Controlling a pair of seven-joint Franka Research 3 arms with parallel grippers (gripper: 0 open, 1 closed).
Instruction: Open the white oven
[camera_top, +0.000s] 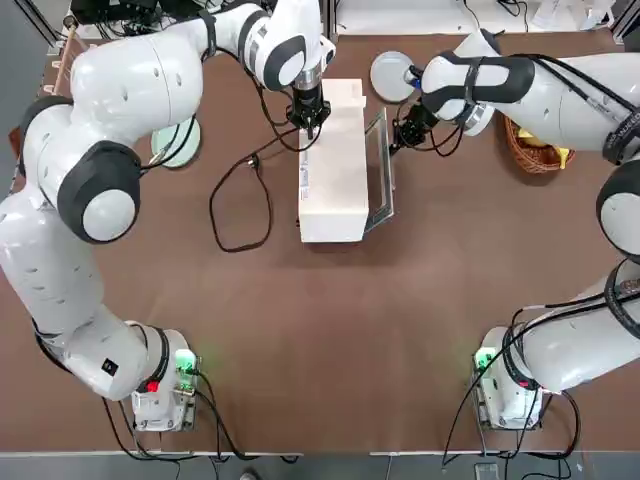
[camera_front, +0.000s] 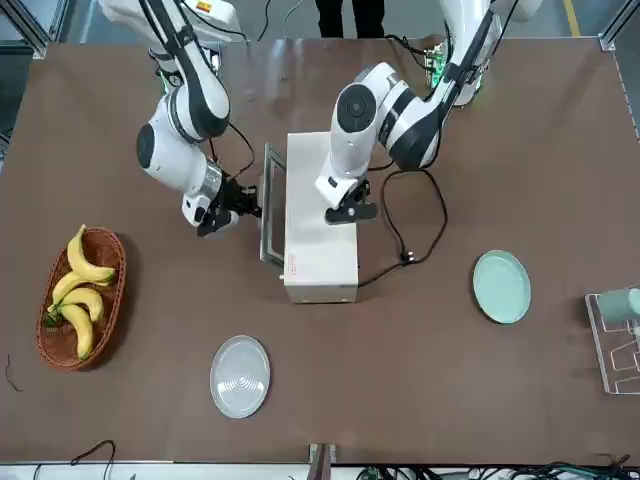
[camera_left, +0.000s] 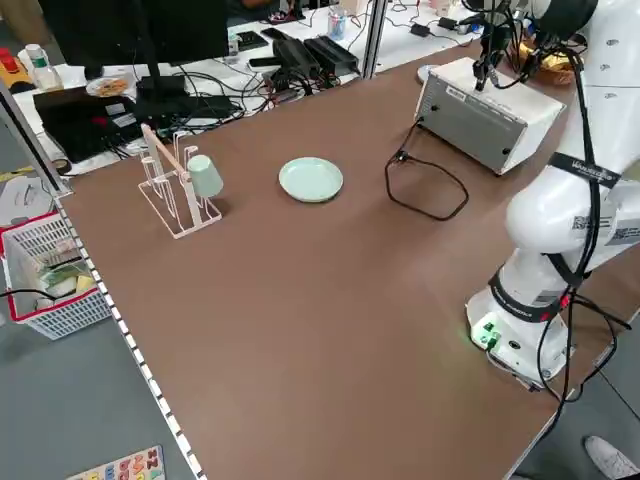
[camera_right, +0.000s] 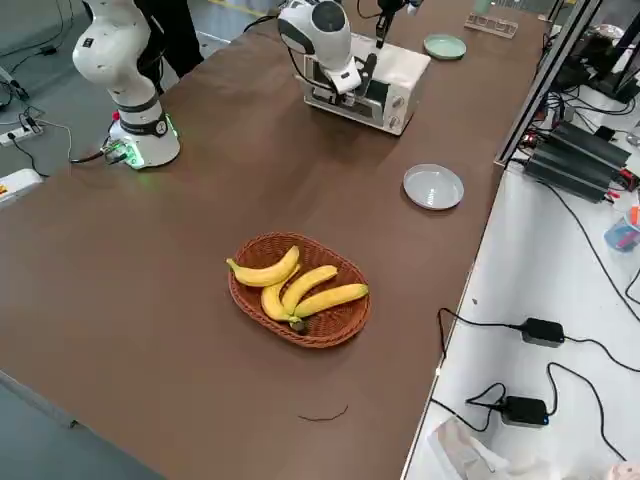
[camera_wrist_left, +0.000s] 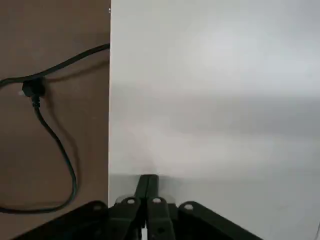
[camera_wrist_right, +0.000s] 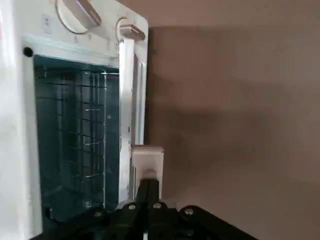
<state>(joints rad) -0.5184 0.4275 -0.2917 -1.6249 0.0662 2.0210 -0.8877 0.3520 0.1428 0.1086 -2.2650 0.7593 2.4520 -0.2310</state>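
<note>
White oven (camera_top: 333, 165): mid-table toward the far side, glass door (camera_top: 380, 172) tilted partly open.
Right gripper (camera_top: 405, 130): fingers pressed together against the door's handle.
Left gripper (camera_top: 307, 118): fingers together, pressing the oven's top.
Power cord (camera_top: 240, 190): looped on the table beside the oven.

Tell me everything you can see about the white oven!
The oven is a white box in the middle of the table, with a black cord trailing off its back. Its glass door, framed in metal, hangs partly open, showing a wire rack and two knobs. The left gripper presses on its top; the right gripper is at the door's handle.
</note>
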